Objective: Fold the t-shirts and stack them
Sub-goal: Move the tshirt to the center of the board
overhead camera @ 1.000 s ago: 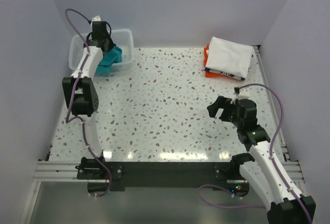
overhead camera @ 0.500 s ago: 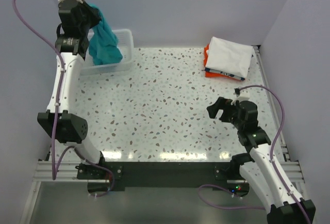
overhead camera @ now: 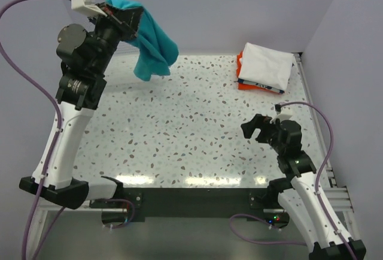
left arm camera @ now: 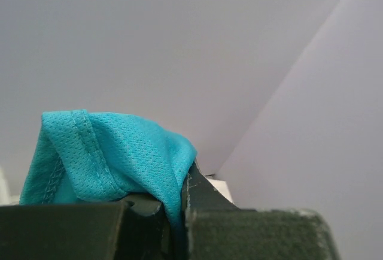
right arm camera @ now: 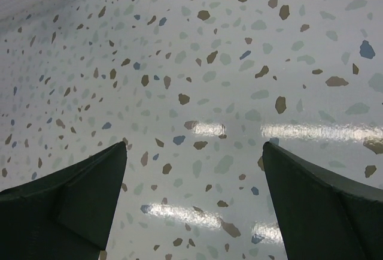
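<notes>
Here the teal shirt (overhead camera: 152,44) hangs bunched in the air, clenched in the left claw (overhead camera: 125,15) and drooping below and to the right of it, high over the far-left worktop (overhead camera: 191,122). It is light, limp mesh with no stiffness. From one pinch it will sag and twist, so I judge it needs laying flat, then taking by both shoulders or two corners to fold cleanly. In the left wrist view a stitched hem (left arm camera: 66,152) folds over just above the jaws, which are shut tight on the cloth.

Well off to that claw's right lies a folded stack: white shirt (overhead camera: 266,61) on top, dark-edged shirt beneath, orange shirt lowest. The right claw (overhead camera: 258,127), nearer than the stack, is spread wide over bare worktop, grasping nothing.

Whether sleeve, collar or bottom hem is pinched I cannot tell. The wrist view cuts off most of the teal shirt, and the stack's lower layers are mostly hidden.
</notes>
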